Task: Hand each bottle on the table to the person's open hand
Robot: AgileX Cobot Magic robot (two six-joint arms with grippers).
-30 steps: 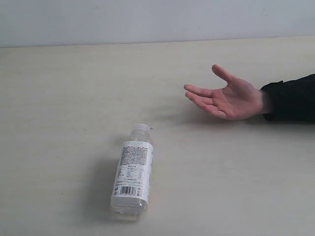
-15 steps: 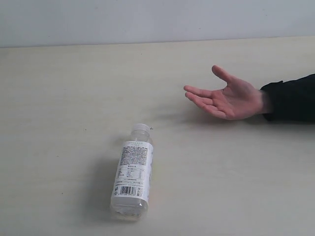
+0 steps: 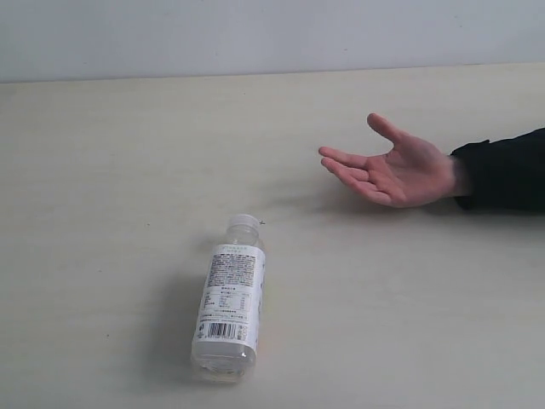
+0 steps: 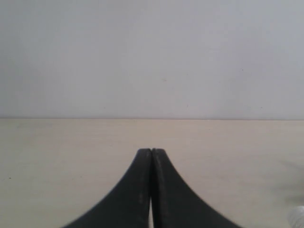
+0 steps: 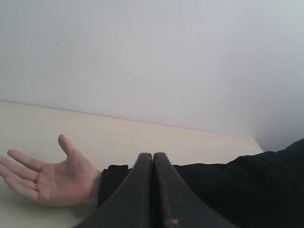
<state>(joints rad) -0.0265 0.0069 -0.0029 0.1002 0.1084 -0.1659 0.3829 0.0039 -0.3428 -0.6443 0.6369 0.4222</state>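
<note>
One clear bottle (image 3: 228, 298) with a white label and white cap lies on its side on the cream table (image 3: 102, 170), cap pointing away, in the lower middle of the exterior view. The person's open hand (image 3: 387, 173), palm up, reaches in from the right on a black-sleeved arm (image 3: 502, 170). It also appears in the right wrist view as the hand (image 5: 45, 178). Neither arm shows in the exterior view. My left gripper (image 4: 151, 151) is shut and empty above bare table. My right gripper (image 5: 153, 155) is shut and empty, in front of the sleeve. The other bottles are out of view.
A plain pale wall (image 3: 272, 34) runs along the table's far edge. The black sleeve (image 5: 237, 185) fills the area behind my right gripper. A blurred pale object (image 4: 298, 216) sits at the edge of the left wrist view.
</note>
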